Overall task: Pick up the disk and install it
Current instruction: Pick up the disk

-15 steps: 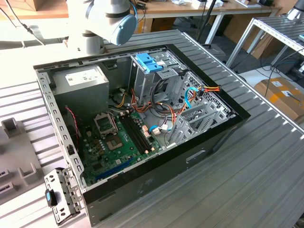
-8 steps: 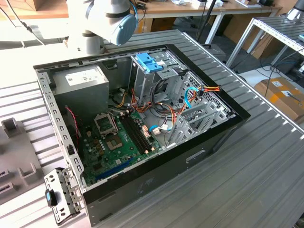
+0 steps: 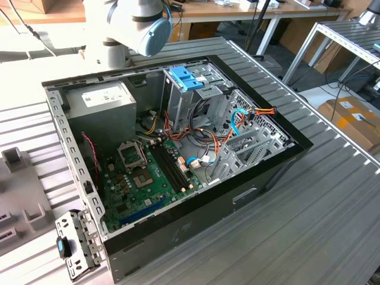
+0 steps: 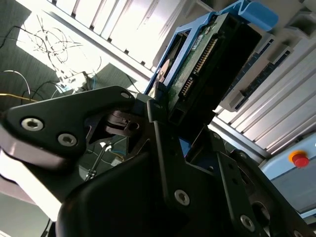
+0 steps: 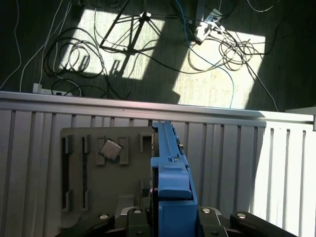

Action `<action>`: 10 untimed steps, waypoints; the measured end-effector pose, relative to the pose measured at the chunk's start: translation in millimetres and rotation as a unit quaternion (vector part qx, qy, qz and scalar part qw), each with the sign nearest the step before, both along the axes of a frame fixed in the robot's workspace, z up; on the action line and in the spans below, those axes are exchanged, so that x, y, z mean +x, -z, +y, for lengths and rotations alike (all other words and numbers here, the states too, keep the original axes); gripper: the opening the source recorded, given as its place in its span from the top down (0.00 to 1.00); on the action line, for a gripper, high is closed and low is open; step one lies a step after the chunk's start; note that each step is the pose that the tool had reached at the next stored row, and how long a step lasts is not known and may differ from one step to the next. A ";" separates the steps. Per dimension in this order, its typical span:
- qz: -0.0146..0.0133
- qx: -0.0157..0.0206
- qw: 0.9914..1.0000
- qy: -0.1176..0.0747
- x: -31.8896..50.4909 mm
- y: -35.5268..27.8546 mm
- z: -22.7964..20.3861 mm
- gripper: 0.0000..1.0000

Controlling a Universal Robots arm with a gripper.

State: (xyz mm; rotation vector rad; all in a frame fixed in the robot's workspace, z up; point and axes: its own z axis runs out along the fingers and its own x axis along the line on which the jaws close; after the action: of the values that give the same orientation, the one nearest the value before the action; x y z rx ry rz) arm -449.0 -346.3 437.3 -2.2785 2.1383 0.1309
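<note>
The disk (image 4: pixel 207 64) is a dark flat drive with a green circuit board, a connector row and blue rails. In the second wrist view it sticks out from between black fingers (image 4: pixel 160 123). My gripper (image 4: pixel 180 116) is shut on it. In the first wrist view the disk (image 5: pixel 170 168) is seen edge-on with its blue rail facing the camera, clamped in my gripper (image 5: pixel 170 213). It hangs in the air above a grey fixture plate (image 5: pixel 84 182) on the ribbed table. In the exterior view the arm's elbow joint (image 3: pixel 148 24) is behind the open computer case (image 3: pixel 237 196).
The case holds a grey power-supply box (image 3: pixel 101 104), a green motherboard (image 3: pixel 142 178), coloured cables and a metal drive cage (image 3: pixel 196 98) topped by a blue plastic bracket (image 3: pixel 186 77). A processor chip (image 5: pixel 109 149) lies on the fixture plate. A loose metal bracket (image 3: pixel 74 243) lies by the case's near corner.
</note>
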 end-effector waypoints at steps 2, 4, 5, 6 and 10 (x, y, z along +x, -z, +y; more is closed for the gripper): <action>0.000 0.000 1.000 0.000 0.3 -2.4 0.0 0.63; 0.000 0.001 1.000 0.000 0.6 -4.3 0.0 0.63; 0.000 0.001 1.000 0.000 0.7 -5.1 0.0 0.63; 0.000 0.001 1.000 0.000 0.9 -6.0 0.0 0.63; 0.000 0.001 1.000 0.000 1.4 -10.0 0.0 0.63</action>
State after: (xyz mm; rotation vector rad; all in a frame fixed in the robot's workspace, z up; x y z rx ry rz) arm -447.6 -346.3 447.3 -2.2774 2.1371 0.1350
